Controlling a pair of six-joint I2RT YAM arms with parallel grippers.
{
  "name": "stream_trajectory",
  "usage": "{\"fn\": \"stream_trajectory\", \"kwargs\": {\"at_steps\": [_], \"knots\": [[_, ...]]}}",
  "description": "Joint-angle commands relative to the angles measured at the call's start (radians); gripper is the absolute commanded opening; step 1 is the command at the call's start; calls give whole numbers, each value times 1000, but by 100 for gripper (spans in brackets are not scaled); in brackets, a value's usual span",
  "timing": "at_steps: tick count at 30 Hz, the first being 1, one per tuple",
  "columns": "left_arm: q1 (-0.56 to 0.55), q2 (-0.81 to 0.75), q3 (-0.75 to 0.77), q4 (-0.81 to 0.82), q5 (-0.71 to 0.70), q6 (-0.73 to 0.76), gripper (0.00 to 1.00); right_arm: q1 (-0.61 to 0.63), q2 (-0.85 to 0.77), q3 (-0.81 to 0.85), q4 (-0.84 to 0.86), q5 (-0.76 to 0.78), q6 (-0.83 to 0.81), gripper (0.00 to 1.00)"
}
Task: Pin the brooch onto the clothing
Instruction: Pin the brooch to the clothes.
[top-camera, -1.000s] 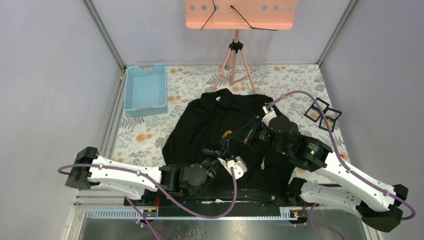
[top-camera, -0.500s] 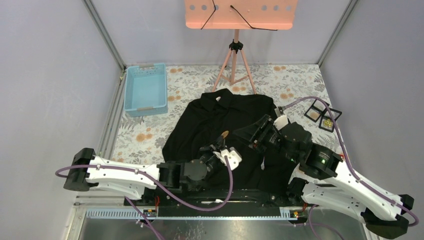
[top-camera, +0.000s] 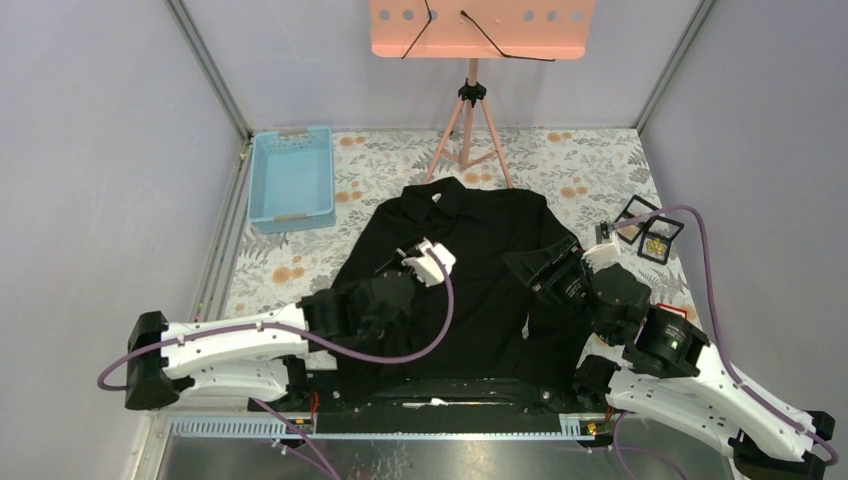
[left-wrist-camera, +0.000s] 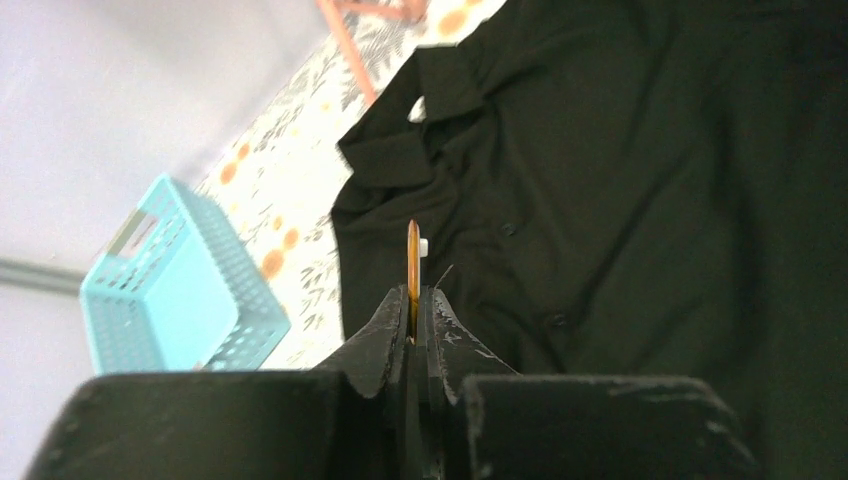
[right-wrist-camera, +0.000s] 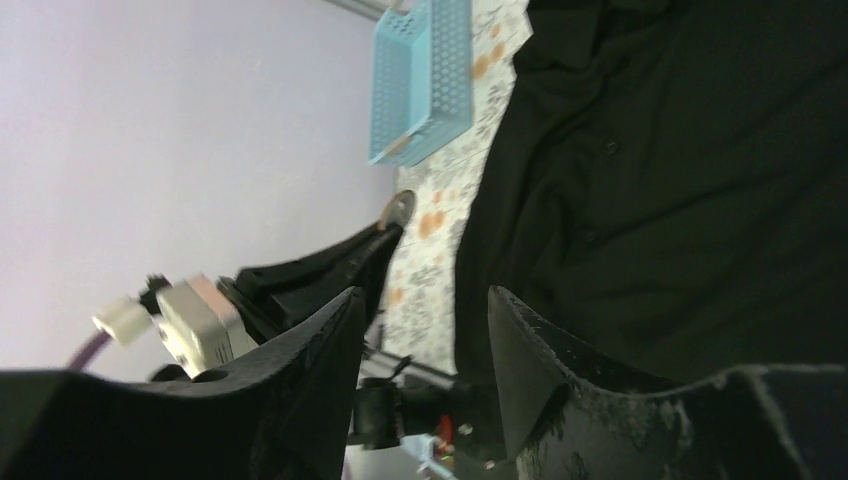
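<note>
Plain grey-lilac walls (top-camera: 100, 150) close three sides, with slanting metal posts (top-camera: 210, 70) at the back corners. The table wears a floral cloth (top-camera: 590, 160), grey leaves and orange blooms. A light blue basket (top-camera: 292, 185) sits back left. At back middle an orange tripod (top-camera: 472, 75) bears a perforated orange tray (top-camera: 480, 35) crossed by black cords. Black square frames (top-camera: 634, 212) lie at right. The light is soft and even

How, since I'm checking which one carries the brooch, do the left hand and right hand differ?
The left hand is shut on the brooch, held edge-on; the right hand is open and empty. The left hand is above the shirt on the side toward the blue basket; the right hand is above the opposite side. Both are black.
</note>
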Motion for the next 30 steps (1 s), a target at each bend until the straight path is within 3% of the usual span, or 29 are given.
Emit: {"fn": "stream_trajectory", "kwargs": {"at_steps": [1, 6, 11, 15, 21, 30], "knots": [[138, 45, 82, -170, 73, 44, 0, 2, 9, -18, -26, 124, -210, 57], [253, 38, -42, 14, 79, 152, 0, 2, -13, -66, -13, 147, -288, 59], [319, 142, 52, -43, 243, 75, 0, 2, -55, -130, 32, 176, -391, 67], [338, 293, 124, -38, 229, 92, 0, 1, -23, -134, 23, 206, -471, 70], [435, 407, 116, 65, 270, 175, 0, 1, 58, -135, -5, 161, -434, 72], [501, 453, 81, 110, 329, 287, 0, 1, -52, -198, 16, 164, -422, 72]]}}
